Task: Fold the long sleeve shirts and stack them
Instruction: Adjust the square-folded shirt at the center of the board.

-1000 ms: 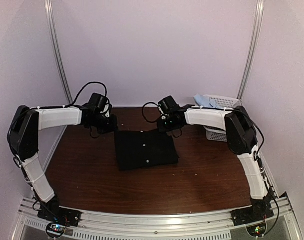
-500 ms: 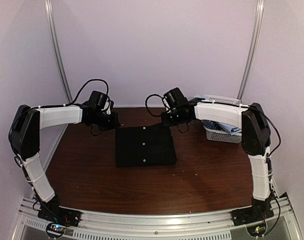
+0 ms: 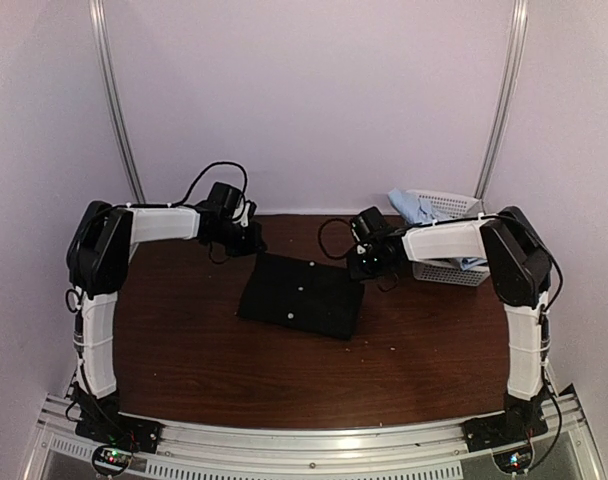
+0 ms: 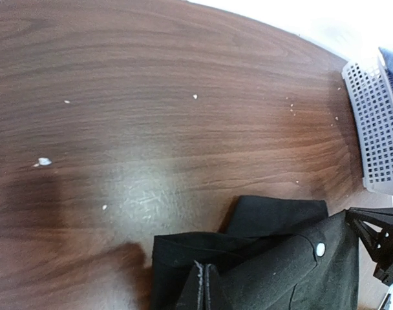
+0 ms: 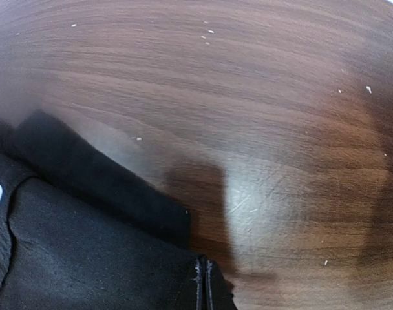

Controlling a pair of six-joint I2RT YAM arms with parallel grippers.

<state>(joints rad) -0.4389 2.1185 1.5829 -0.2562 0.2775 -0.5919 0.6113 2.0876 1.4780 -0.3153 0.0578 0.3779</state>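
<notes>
Pinching both far corners of the folded black shirt (image 3: 302, 297), which lies skewed in the middle of the tabletop (image 3: 184, 350).
Left claw (image 4: 206, 284) and right claw (image 5: 203, 281) are each clamped thin on a far corner of the cloth. To do this well, I judge both should travel together at equal height, keeping that edge taut so the layers do not slip. Dark glossy wood flecked with pale crumbs; lilac walls (image 3: 314, 100) close round; a white lattice basket (image 3: 449, 205) at the right holds the pale blue shirt (image 3: 412, 204).
</notes>
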